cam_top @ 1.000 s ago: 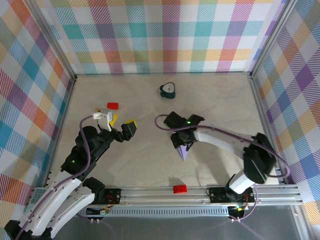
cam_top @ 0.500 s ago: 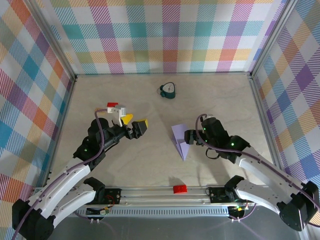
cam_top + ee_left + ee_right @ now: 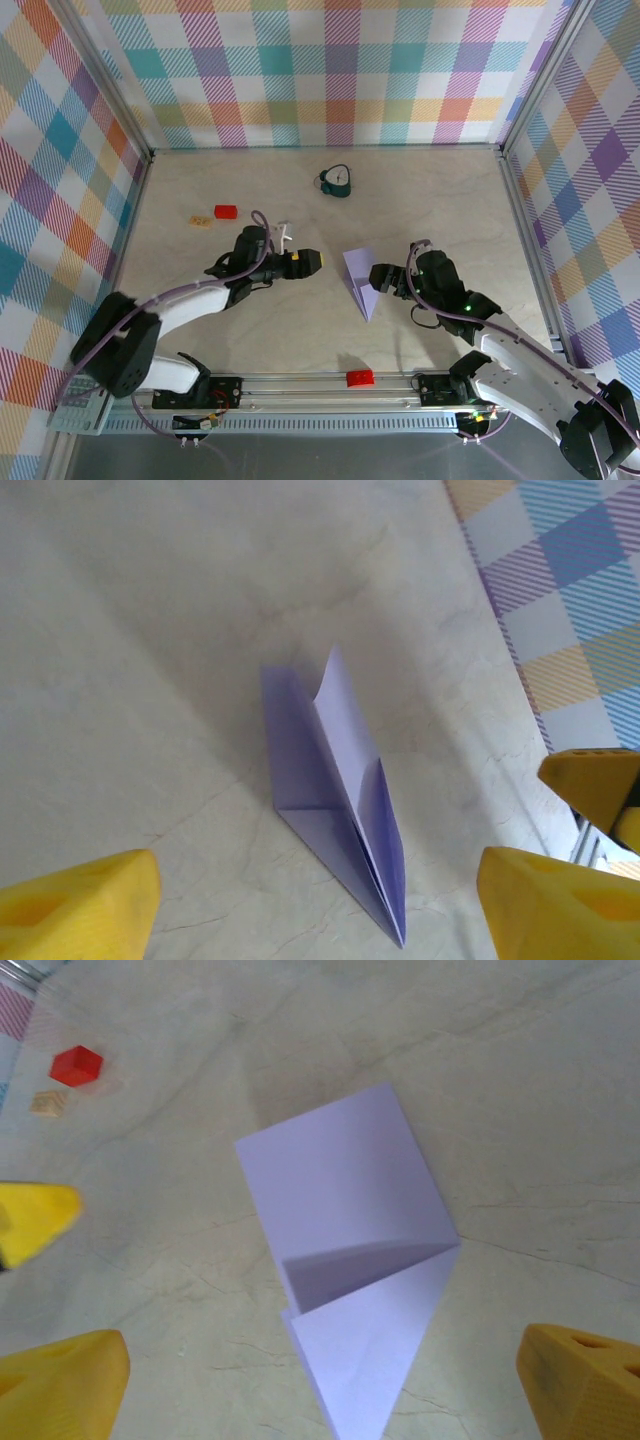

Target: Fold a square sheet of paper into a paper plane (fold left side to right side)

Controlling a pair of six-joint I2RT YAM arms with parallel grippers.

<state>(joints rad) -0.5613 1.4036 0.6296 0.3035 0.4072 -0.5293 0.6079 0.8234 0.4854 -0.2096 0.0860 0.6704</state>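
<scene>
High rear overview; wrist views close, sharing the paper plane (image 3: 335, 775)

Matt, creased paper plane (image 3: 358, 278); smooth, faintly veined table (image 3: 300, 325).

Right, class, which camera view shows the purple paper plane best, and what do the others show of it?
The left wrist view: the paper plane lies whole and close, its raised flap and creases plain. The right wrist view shows it larger, but the bottom edge cuts its point. The top external view shows it small.
</scene>
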